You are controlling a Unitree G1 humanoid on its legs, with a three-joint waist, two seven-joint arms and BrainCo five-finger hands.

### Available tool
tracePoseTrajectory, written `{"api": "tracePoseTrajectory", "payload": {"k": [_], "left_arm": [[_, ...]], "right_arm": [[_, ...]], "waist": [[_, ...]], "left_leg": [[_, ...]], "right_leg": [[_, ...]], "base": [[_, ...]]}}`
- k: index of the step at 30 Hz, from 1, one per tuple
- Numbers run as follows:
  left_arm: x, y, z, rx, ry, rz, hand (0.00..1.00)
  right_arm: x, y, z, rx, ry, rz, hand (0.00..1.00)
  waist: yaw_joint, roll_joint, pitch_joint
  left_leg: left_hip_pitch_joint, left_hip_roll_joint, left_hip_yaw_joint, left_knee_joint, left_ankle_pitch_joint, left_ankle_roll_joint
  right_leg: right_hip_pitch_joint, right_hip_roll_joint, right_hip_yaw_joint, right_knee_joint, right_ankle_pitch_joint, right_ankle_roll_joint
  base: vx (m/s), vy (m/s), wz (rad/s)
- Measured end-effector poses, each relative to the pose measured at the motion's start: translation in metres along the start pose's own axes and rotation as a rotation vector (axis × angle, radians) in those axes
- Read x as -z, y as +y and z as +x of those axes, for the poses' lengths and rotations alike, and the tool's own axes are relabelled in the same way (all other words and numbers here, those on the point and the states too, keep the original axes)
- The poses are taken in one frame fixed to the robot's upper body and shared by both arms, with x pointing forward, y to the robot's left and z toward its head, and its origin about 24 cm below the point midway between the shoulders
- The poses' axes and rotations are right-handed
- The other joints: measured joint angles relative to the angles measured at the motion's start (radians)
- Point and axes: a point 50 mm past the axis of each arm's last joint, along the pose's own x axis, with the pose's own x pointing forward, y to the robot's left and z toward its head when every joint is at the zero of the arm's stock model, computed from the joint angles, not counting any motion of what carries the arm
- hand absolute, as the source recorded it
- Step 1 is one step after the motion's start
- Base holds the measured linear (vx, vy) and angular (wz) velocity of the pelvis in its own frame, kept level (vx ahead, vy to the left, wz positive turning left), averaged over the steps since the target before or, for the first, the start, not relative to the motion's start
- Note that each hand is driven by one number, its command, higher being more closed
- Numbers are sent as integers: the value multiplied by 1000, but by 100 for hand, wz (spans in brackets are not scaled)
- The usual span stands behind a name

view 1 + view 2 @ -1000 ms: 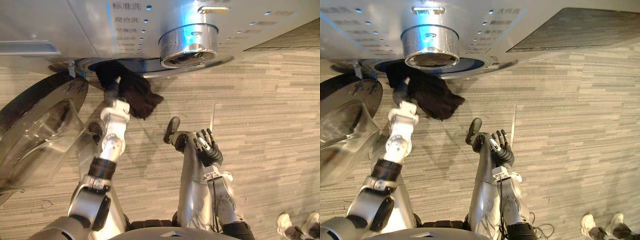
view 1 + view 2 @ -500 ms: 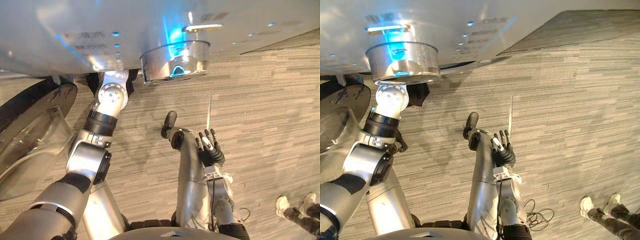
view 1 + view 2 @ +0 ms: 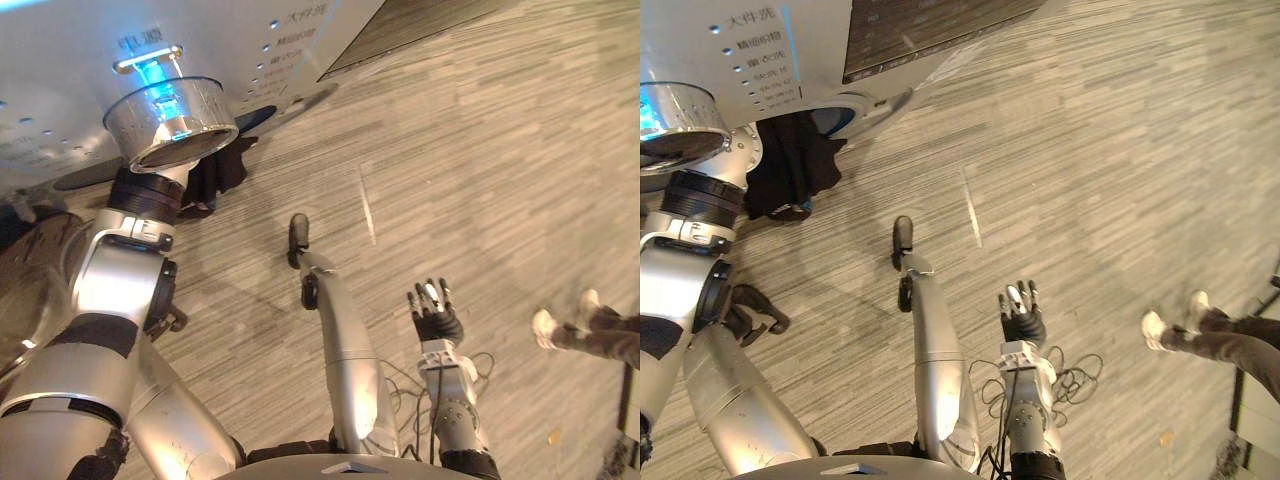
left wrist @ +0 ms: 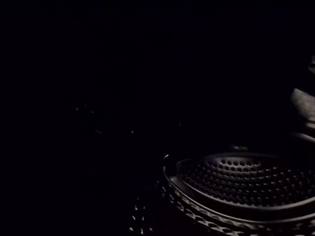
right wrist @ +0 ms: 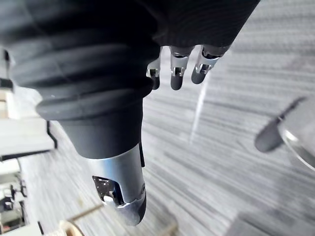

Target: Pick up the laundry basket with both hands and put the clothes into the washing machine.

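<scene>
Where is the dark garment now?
In the eye views the dark garment hangs at the door opening of the washing machine, upper left, beside the left arm reaching in.

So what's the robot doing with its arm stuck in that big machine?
It is loading laundry. The robot's left arm reaches into the washing machine, the left robot hand hidden inside the dark drum. Some dark clothes hang at the opening beside that arm. The right robot hand hangs open and empty above the floor. A person stands nearby.
</scene>
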Motion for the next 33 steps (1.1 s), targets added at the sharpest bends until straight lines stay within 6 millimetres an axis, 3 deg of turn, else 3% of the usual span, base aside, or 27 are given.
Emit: {"api": "tracePoseTrajectory", "payload": {"k": [3,4,7,11,15,18,19,23,25,28,30,33], "left_arm": [[-16,-8,0,38,-97,12,100],[-20,-14,-2,58,-125,-12,0],[-29,-27,-7,103,-179,-80,0],[-22,-37,-12,100,-176,-203,0],[-7,-37,-7,103,-109,-80,0],[5,-41,3,234,-45,420,0],[18,-41,1,307,-10,682,0],[40,-36,-8,369,-55,1185,0],[49,-25,-18,315,-93,1221,0],[72,24,-46,115,-45,1180,0],[89,68,-74,-56,70,1107,0],[102,107,-109,-233,174,1027,0]], "right_arm": [[-14,-20,-9,73,-47,-12,0],[-14,-24,-12,85,-45,-16,0],[-14,-24,-13,80,-43,-18,0],[-8,-13,-12,19,-22,-17,0],[16,-7,-14,-15,77,-15,0],[28,-11,-16,5,122,-11,0],[32,-15,-18,24,137,-10,0],[41,-19,-21,34,168,-16,0],[44,-16,-21,16,170,-19,0],[49,-7,-22,-33,174,-29,0],[47,-2,-21,-64,160,-64,0],[44,1,-20,-74,131,-73,0]], "waist": [[-3,-1,1],[-3,-1,1],[-12,-1,1],[-28,-1,1],[-22,-1,1],[-19,-1,1],[-18,-1,1],[-14,3,-1],[-13,6,-2],[-1,22,-10],[16,42,-19],[37,56,-25]], "left_leg": [[-4,4,8,5,-8,1],[-10,4,6,4,-8,1],[-48,3,-15,8,-7,1],[-95,-13,-67,13,-6,0],[-107,-26,-99,13,-3,-4],[-111,-31,-110,11,3,-3],[-116,-32,-114,11,4,-2],[-138,-33,-140,13,13,0],[-143,-39,-149,9,21,-1],[-145,-58,-169,-11,39,-7],[-141,-79,-184,-47,65,-13],[-126,-110,-193,-98,102,-22]], "right_leg": [[-7,1,3,-9,6,-1],[-12,1,0,-9,6,-2],[-32,-2,-15,1,2,-6],[-45,-27,-70,40,-20,-20],[-42,-43,-102,75,-42,-28],[-36,-52,-124,76,-43,-28],[-37,-53,-127,75,-43,-28],[-36,-54,-145,76,-43,-29],[-36,-58,-153,82,-48,-34],[-29,-75,-179,110,-77,-42],[-21,-93,-202,117,-92,-49],[-5,-114,-227,124,-110,-61]], "base": [[-36,83,-14],[-11,56,-3],[-1,52,1],[5,66,20],[12,61,18],[-6,48,9],[-15,38,5],[-24,48,7],[-20,37,15],[-15,16,31],[-15,-10,41],[0,-16,39]]}}
